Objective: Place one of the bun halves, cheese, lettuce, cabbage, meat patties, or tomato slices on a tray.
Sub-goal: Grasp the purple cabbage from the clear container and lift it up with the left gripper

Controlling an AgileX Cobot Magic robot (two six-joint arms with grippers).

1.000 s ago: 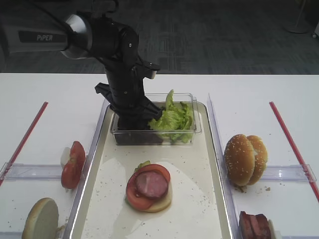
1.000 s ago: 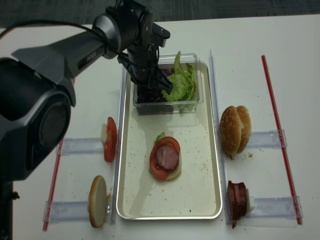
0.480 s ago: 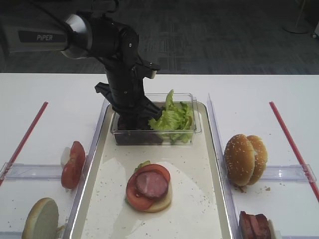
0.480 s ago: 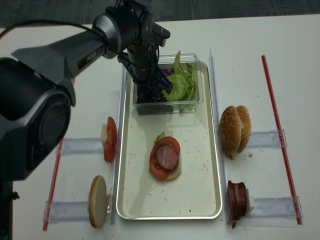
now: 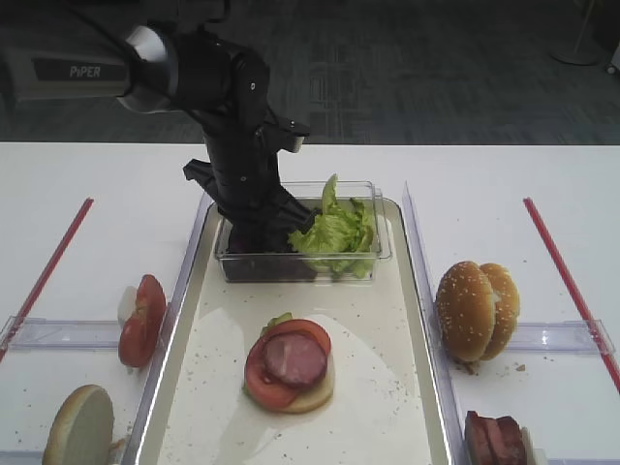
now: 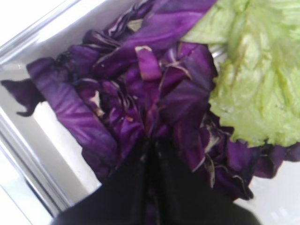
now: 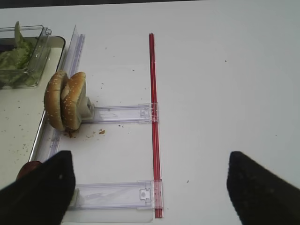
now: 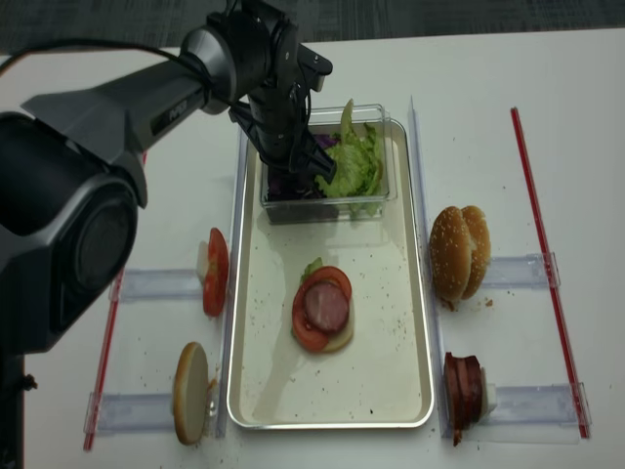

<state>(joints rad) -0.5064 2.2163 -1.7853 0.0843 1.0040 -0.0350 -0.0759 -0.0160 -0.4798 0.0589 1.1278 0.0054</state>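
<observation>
Two greens (image 8: 354, 156) fill tub (image 8: 381, 200).

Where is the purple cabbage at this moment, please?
The cabbage lies in the left part of the clear plastic tub at the far end of the tray, beside the lettuce, and the left gripper is shut on it.

We see purple cabbage (image 6: 140, 98) shreds beside green lettuce (image 5: 337, 231), both at the silver tray's (image 5: 426, 320) far end. Mid-tray, a meat patty (image 5: 295, 359) lies flat on tomato slices (image 5: 263, 373).
</observation>
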